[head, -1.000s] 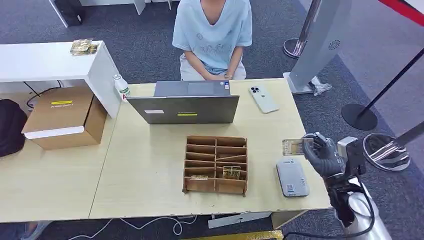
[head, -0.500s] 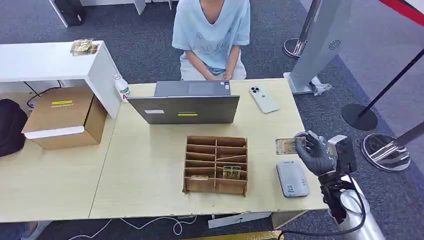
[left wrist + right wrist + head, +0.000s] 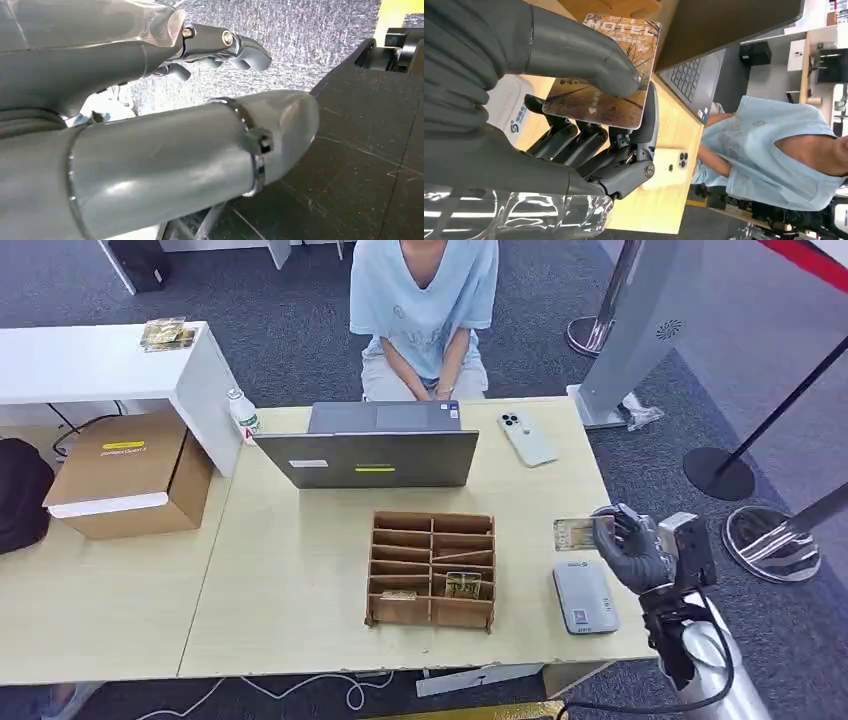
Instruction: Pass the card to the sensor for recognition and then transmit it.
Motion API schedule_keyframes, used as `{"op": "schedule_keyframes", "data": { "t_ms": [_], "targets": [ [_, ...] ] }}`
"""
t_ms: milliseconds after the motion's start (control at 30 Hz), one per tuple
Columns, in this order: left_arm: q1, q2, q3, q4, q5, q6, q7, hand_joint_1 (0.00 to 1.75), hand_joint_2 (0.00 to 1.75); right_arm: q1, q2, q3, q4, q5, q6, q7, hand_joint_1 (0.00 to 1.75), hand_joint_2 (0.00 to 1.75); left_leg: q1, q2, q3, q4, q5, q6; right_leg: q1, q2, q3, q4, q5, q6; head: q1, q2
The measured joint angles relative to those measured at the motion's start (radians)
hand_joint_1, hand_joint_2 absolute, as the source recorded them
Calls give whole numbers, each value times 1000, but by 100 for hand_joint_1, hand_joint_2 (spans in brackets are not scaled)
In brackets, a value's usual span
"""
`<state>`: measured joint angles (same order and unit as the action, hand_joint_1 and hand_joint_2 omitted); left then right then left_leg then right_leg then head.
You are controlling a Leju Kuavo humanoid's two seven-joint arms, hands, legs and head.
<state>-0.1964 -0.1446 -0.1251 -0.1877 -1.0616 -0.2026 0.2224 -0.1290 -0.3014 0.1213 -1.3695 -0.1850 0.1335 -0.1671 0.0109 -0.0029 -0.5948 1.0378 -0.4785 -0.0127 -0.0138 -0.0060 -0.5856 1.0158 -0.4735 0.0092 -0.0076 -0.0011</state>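
Right wrist view: the right hand pinches a thin, glossy brown hotel card between thumb and fingers. It looks light, stiff and slippery, so an edge pinch suits it. The card hovers just beyond the flat grey sensor pad. Left of the pad, a brown wooden compartment rack holds two more cards. The left hand hangs with fingers extended, holding nothing.

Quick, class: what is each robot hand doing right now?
Left robot hand: holds nothing, fingers extended.
Right robot hand: holding the card.
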Motion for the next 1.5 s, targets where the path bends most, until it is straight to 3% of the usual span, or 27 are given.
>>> {"op": "schedule_keyframes", "data": {
  "t_ms": [1500],
  "targets": [
    [-18, -2, -53, 0, 0, -31, -4, 0, 0, 49, 17, -24, 65, 123, -52, 17, 175, 175, 0, 0, 0, 0, 0, 0, 0, 0, 0, 0, 0, 0, 0, 0]
  ]
}}
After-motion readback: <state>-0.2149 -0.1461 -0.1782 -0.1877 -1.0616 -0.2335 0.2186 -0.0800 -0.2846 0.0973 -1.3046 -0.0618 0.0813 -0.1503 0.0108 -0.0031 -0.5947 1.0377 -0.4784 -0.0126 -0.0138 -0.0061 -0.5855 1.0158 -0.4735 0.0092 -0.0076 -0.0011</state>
